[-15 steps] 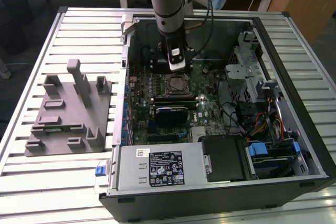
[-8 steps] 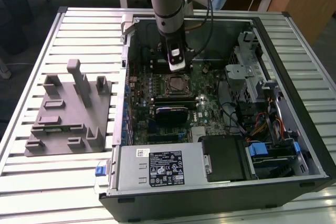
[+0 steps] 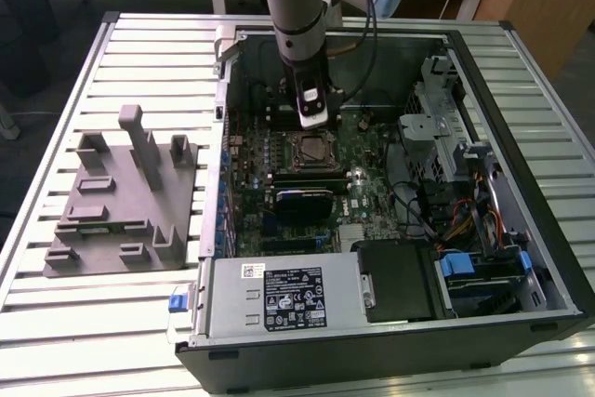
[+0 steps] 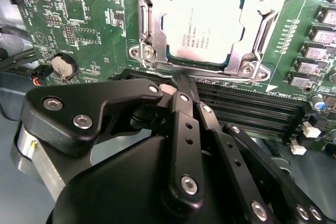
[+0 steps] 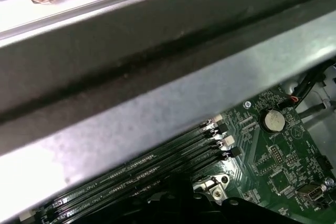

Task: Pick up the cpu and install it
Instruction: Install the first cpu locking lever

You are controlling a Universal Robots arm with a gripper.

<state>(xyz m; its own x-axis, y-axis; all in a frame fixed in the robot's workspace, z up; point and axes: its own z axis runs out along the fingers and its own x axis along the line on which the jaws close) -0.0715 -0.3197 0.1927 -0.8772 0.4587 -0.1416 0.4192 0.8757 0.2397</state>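
I see the cpu (image 4: 206, 24) already lying flat in its socket (image 4: 148, 14) on the green motherboard (image 4: 79, 19), framed by the metal bracket. My pincer (image 4: 181, 85) hangs just above the board beside the socket, over the black memory slots (image 4: 252, 108), fingers drawn together and holding nothing. In the exterior view the arm (image 3: 296, 6) reaches down into the open computer case (image 3: 521, 258), with the grey plastic fixture (image 3: 121, 197) well apart on the tabletop (image 3: 56, 313).
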